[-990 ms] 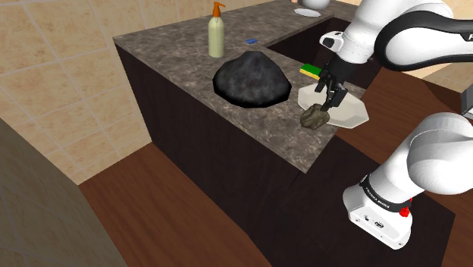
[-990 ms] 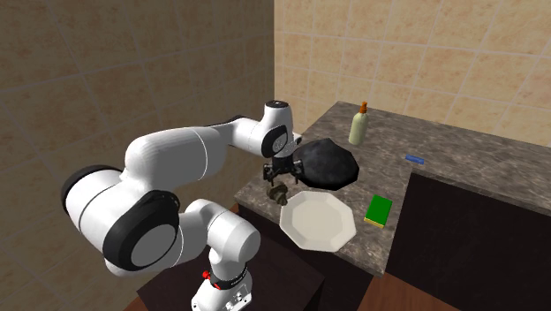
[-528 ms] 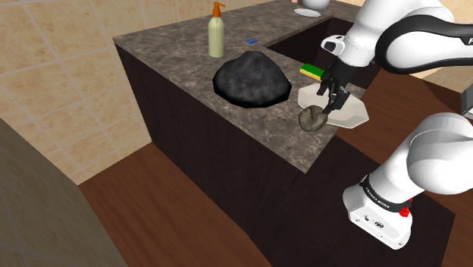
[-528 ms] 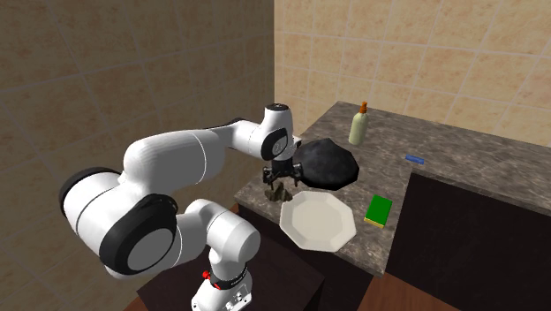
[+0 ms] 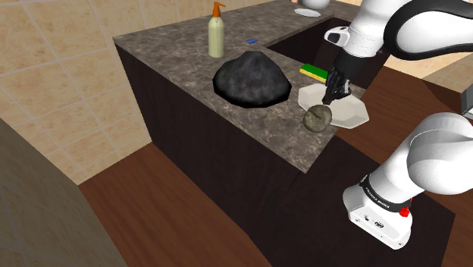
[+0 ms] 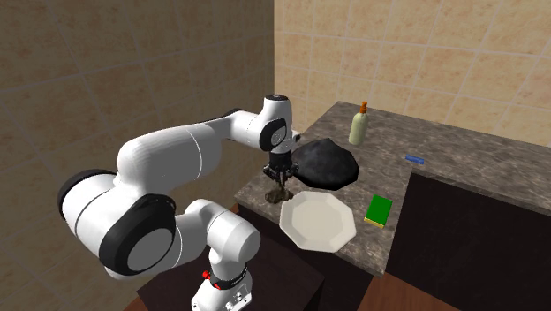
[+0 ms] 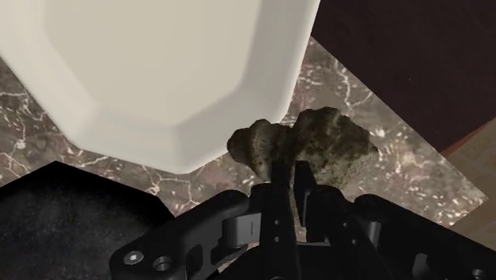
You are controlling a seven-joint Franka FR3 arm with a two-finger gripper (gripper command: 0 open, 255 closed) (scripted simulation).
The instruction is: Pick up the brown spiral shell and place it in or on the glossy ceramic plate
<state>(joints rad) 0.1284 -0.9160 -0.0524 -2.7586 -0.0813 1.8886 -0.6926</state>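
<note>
The tool (image 7: 286,173) is closed on the brown spiral shell (image 7: 306,143). In the wrist view its two black fingers stand close together and pinch a narrow part near the shell's middle, with the lumpy body bulging out on either side. A grip on that thin waist probably suits the small jaw opening better than the wide ends would.

The shell (image 5: 317,117) hangs under the tool (image 5: 327,106) just off the rim of the white octagonal plate (image 5: 352,114), over the speckled stone worktop (image 5: 174,53). I cannot tell whether it is clear of the worktop or resting on it. It is not yet over the plate (image 7: 159,64), so the carry seems about to start, and only a short shift across the rim is needed.

A large black rock-like mound (image 5: 252,78) sits on the side of the shell away from the plate, so it should not block that shift. A green and yellow sponge (image 5: 312,71) lies near the plate's far rim. Well beyond the plate, past the mound, stand a soap bottle (image 5: 217,34) and a small blue item (image 5: 252,40). The plate's raised rim looks like the one thing to clear.
</note>
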